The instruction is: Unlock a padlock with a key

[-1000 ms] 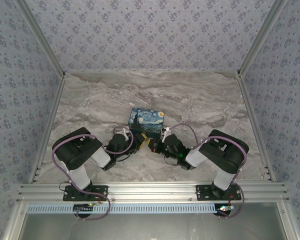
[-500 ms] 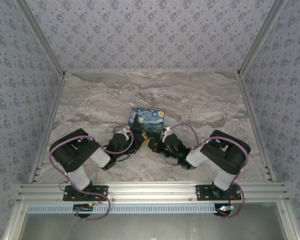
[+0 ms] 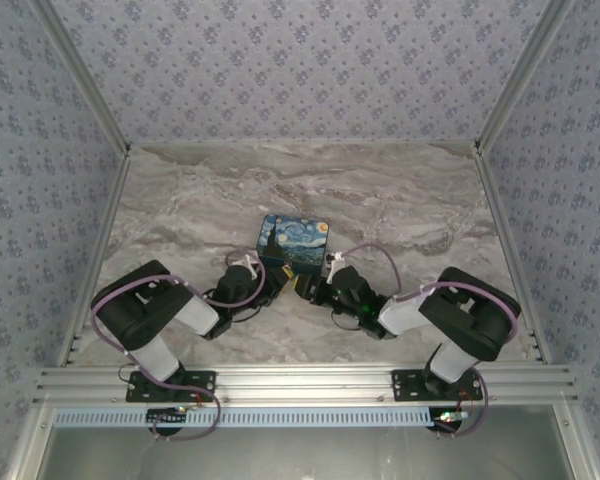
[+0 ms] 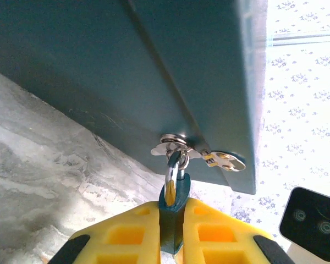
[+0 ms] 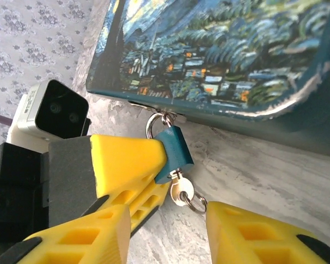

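My left gripper (image 4: 171, 217) pinches the smooth teal padlock (image 5: 173, 151) between blocky yellow fingers, while my right gripper (image 5: 168, 231) stands parted, the round silvery key (image 5: 181, 192) just ahead.

The box (image 3: 294, 243) stands near the middle of the table (image 3: 400, 200), and the two arms meet at its near side, the left gripper (image 4: 172, 214) from the left and the right gripper (image 5: 168, 220) from the right. On that side the padlock (image 5: 174, 152) hangs by its shackle from the hasp (image 4: 173, 144) at the box's lower edge, its body between the left gripper's fingers and touching both. The key (image 5: 181, 192) juts from the padlock's end away from the box, with its key ring (image 5: 197, 204) beyond, in the gap between the right gripper's fingers, the ring just beside one of them.
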